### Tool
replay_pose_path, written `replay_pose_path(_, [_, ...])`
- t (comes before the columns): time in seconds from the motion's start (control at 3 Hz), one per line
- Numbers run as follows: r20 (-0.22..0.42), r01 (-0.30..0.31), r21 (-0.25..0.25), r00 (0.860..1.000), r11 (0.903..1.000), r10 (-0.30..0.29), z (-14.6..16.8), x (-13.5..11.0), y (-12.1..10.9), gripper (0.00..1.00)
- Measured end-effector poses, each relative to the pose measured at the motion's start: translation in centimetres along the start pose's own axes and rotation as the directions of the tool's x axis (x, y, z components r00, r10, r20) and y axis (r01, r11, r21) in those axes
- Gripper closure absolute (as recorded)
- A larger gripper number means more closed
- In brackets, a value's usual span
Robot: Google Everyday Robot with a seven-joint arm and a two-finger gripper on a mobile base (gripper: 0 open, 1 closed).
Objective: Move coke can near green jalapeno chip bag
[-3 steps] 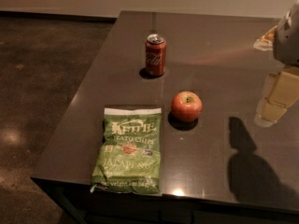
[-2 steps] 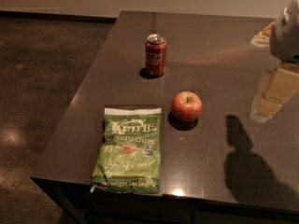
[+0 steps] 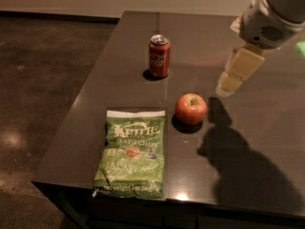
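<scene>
The coke can (image 3: 159,56) stands upright on the dark table (image 3: 267,128), at the far middle. The green jalapeno chip bag (image 3: 132,152) lies flat near the table's front left edge, well in front of the can. My gripper (image 3: 225,88) hangs above the table at the right, pointing down and to the left. It is right of the can and just above and right of the apple. It holds nothing that I can see.
A red apple (image 3: 191,108) sits on the table between the can and my gripper, right of the bag's top. The arm's shadow (image 3: 243,161) falls on the table's right front. The table's left edge (image 3: 81,104) drops to a dark floor.
My arm and gripper have moved left and further into view, closer to the apple and can. The can, apple and bag have not moved.
</scene>
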State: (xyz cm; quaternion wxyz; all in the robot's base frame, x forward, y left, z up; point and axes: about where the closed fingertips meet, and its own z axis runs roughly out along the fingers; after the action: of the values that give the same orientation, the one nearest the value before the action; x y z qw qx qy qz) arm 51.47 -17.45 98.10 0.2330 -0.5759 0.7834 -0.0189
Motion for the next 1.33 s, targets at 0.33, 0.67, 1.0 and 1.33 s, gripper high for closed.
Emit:
replay_pose_path(0.33, [0.054, -0.084, 0.014, 0.995, 0.9963, 0.083, 3.5, -2.6, -3.6, 0.00])
replay_pose_path(0.67, [0.101, -0.163, -0.011, 0.981, 0.9865, 0.163, 6.9, -5.0, -6.5, 0.00])
replay_pose_path(1.0, [0.146, -0.232, -0.039, 0.961, 0.9718, 0.236, 9.8, -6.9, -8.7, 0.00])
replay_pose_path(1.33, [0.183, -0.278, -0.073, 0.940, 0.9579, 0.287, 12.3, -8.6, -9.8, 0.00])
